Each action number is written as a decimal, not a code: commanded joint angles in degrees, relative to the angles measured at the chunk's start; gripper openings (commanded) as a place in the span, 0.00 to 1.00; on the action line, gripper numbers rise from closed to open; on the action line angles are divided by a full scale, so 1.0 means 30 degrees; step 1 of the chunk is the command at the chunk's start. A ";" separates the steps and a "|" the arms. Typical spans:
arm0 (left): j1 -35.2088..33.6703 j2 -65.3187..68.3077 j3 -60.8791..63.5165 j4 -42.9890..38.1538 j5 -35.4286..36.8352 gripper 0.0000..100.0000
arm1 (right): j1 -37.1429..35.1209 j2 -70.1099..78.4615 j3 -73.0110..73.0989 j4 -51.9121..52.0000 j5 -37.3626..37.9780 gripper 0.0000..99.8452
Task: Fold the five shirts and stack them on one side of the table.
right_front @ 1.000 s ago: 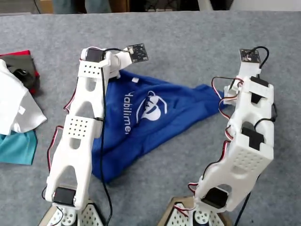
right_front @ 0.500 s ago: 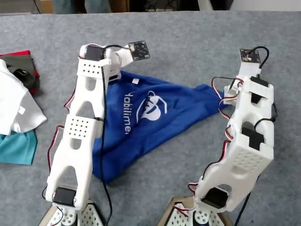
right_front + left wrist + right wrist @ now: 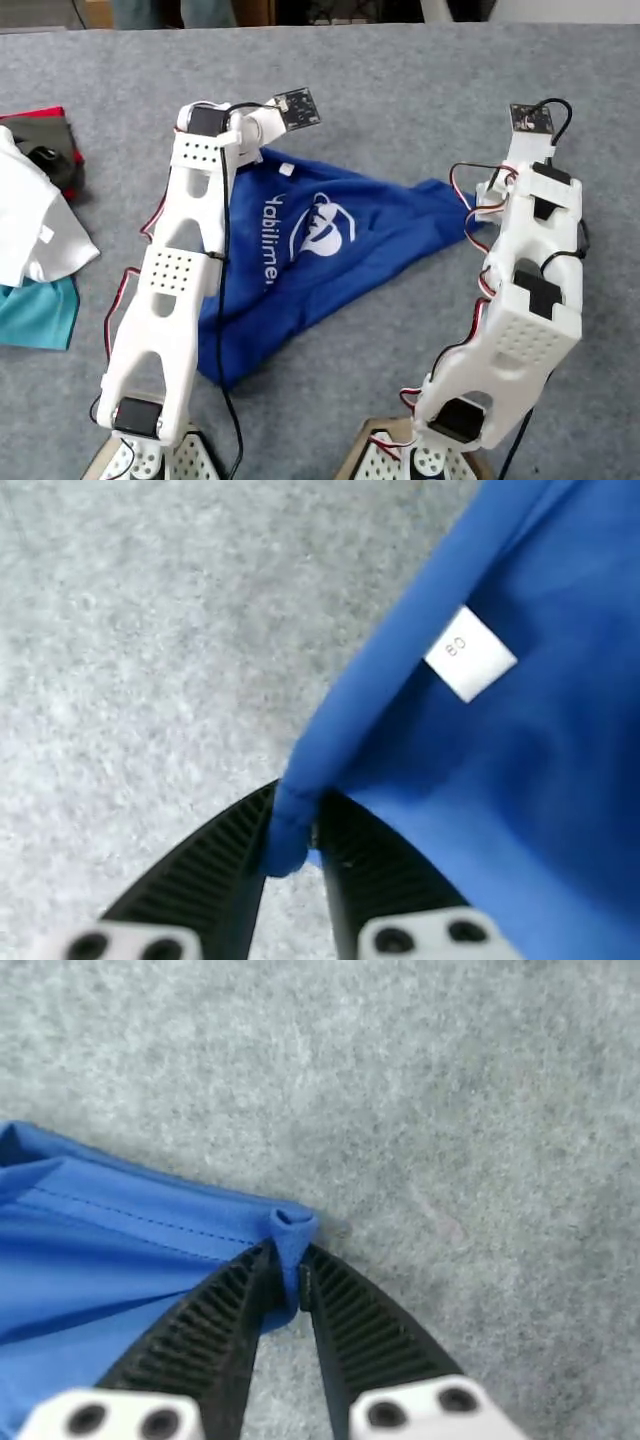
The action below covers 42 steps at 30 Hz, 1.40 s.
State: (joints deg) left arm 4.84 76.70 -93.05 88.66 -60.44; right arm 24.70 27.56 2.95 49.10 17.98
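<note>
A blue shirt [image 3: 320, 250] with a white logo lies spread between the two arms on the grey table. My left gripper [image 3: 292, 845] is shut on its edge near the white collar tag [image 3: 470, 655]; in the high view the left arm [image 3: 190, 250] covers that side of the cloth. My right gripper [image 3: 285, 1280] is shut on a bunched corner of the blue shirt [image 3: 110, 1250]; the right arm [image 3: 525, 270] stands over that corner. More shirts lie at the table's left edge: a white one [image 3: 30, 225], a teal one [image 3: 40, 312], a red one and a grey one [image 3: 45, 135].
Grey carpet-like table [image 3: 400, 90] stretches bare behind the arms and to the far right. The arm bases [image 3: 150, 455] stand at the near edge. The pile of shirts fills the left edge.
The left arm's wrist has barely moved, and the blue edge lies where it was. The right arm has not moved.
</note>
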 commanded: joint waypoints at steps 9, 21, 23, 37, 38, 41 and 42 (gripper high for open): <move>-0.0161 -0.1055 -0.0806 0.0645 -0.0147 0.15 | -0.0176 -0.0103 -0.0044 -0.0176 -0.0117 0.01; -0.0396 -0.2432 -0.0659 0.1436 -0.0147 0.15 | -0.0176 -0.0103 -0.0044 -0.0176 -0.0117 0.01; -0.0366 -0.2403 -0.0659 0.1436 -0.0147 0.15 | -0.0176 -0.0103 -0.0044 -0.0176 -0.0117 0.01; 0.0073 -0.1729 -0.0747 0.1319 -0.0029 0.15 | -0.0176 -0.0103 -0.0044 -0.0176 -0.0117 0.01; 0.0073 -0.1729 -0.0630 0.1026 0.0000 0.14 | -0.0176 -0.0103 -0.0044 -0.0176 -0.0117 0.01; 0.0044 -0.1700 -0.0630 0.0762 0.0381 0.04 | -0.0176 -0.0103 -0.0044 -0.0176 -0.0117 0.01; 0.0044 -0.1700 -0.0747 0.0733 0.0879 0.02 | -0.0176 -0.0103 -0.0044 -0.0176 -0.0117 0.01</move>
State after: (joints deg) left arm 4.48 73.10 -93.05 91.74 -60.18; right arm 24.70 27.56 2.95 49.10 17.98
